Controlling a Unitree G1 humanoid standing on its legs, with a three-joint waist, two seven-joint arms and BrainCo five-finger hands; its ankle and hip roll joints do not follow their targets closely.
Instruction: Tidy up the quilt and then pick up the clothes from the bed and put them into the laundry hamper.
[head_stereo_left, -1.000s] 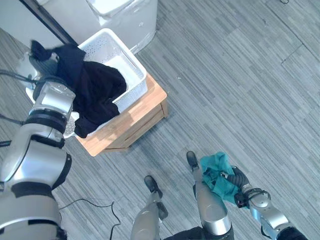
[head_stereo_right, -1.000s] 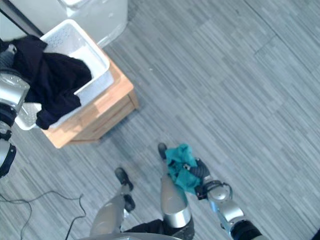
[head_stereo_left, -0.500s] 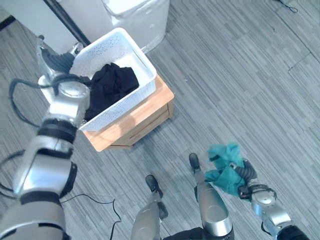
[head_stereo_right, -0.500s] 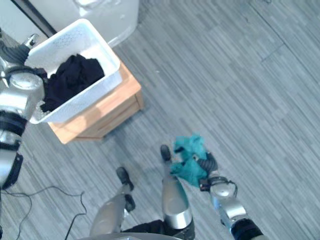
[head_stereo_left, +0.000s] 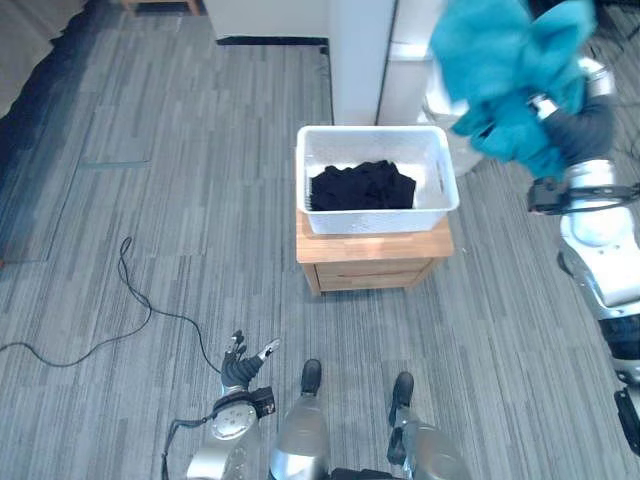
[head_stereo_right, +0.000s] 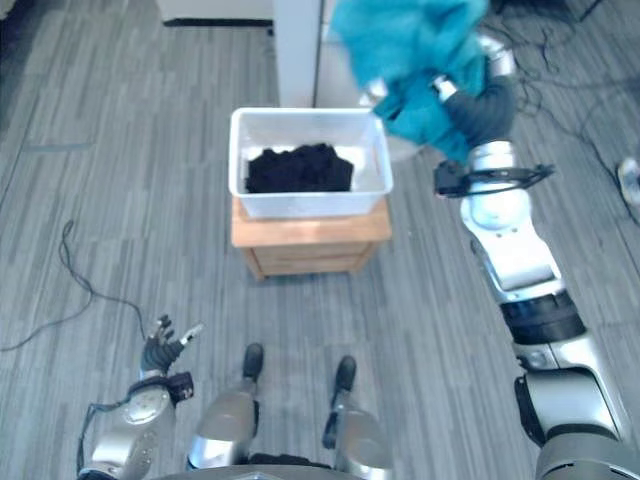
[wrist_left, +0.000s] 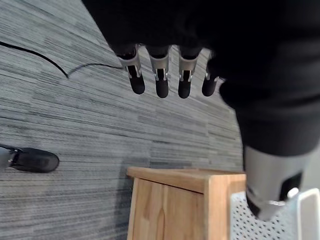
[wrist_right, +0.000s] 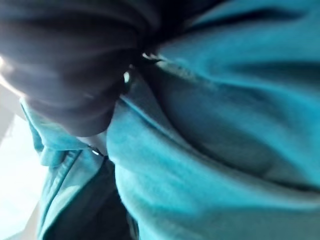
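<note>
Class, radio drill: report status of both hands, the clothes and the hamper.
Right hand raised, gripping teal garment beside white hamper. Left hand low, open, empty. Black clothes already inside hamper. Nothing blocking.

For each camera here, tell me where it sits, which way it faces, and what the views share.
Left eye view: on the head, looking down at the white hamper on its wooden stand; left hand low, right hand raised.
Right eye view: beside it, same scene; teal garment held high.
Left wrist view: along the open left hand toward floor and stand.
Right wrist view: against teal cloth.
Shared by the eye views: hamper, stand, black clothes.
</note>
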